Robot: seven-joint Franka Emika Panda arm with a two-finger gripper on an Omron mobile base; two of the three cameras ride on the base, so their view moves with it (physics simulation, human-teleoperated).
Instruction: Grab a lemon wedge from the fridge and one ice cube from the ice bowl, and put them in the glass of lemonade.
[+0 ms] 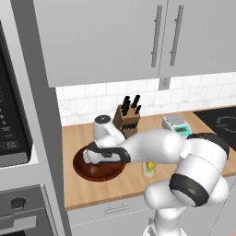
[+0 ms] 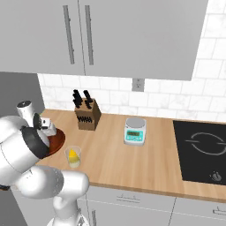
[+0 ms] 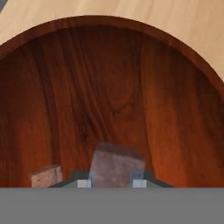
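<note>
— Left base view? 
— Claw [image 1: 92,159] down inside ice bowl [image 1: 80,169] on counter [image 1: 120,182].

— Right base? 
— Glass of lemonade [image 2: 73,157] just beside bowl, lemon wedge [image 2: 72,154] inside.

— Hand view? 
— Nearly closed around ice cube [image 3: 117,165] — apparently gripped, ready for lifting.

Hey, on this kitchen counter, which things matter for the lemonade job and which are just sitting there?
For the job:
- ice bowl, wooden, under the hand
- ice cube between the jaws; a second cube beside it
- glass of lemonade
- lemon wedge, already in the glass

Just sitting there:
- knife block
- kitchen scale
- cooktop
</note>
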